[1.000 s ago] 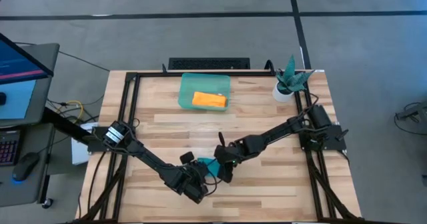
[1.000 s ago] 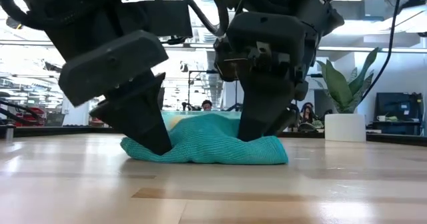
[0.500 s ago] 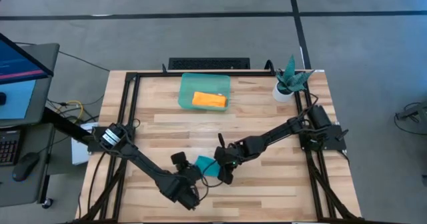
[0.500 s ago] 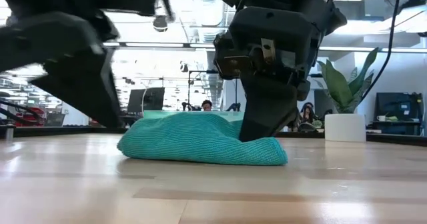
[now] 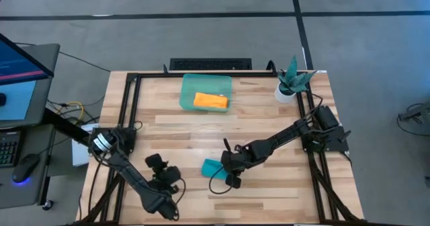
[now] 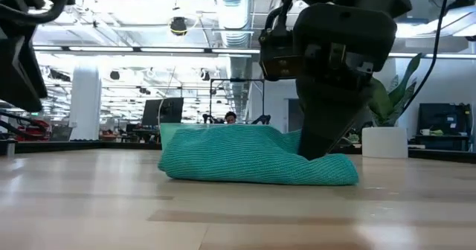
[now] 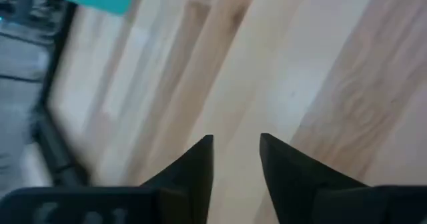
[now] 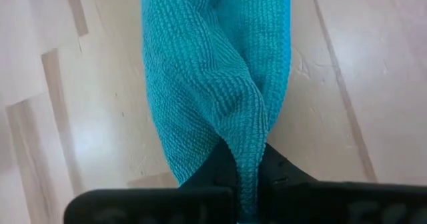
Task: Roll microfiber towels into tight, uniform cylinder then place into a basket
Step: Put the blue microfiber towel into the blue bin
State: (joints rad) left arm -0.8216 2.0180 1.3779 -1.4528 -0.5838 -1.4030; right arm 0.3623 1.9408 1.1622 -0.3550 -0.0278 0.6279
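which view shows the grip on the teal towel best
The right wrist view: the right gripper is shut on a fold of the teal towel, close up. The low view shows the pinch side-on, the high view only a small teal patch, and the left wrist view only a teal corner.

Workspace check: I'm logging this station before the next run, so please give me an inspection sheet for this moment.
Surface: wooden table, bare planks across most of it.
Job's things: orange towel lies rolled in the basket; teal towel bunched on the table near its front edge.
Clutter: potted plant at the table's far right corner.
Grippers: right gripper shut on the teal towel's end; left gripper open over bare wood, apart from the towel.
Cables: black cable bundles run along both arms; a yellow cable lies on the floor left of the table.
Surroundings: monitor, keyboard and mouse on a stand at the left; concrete floor.
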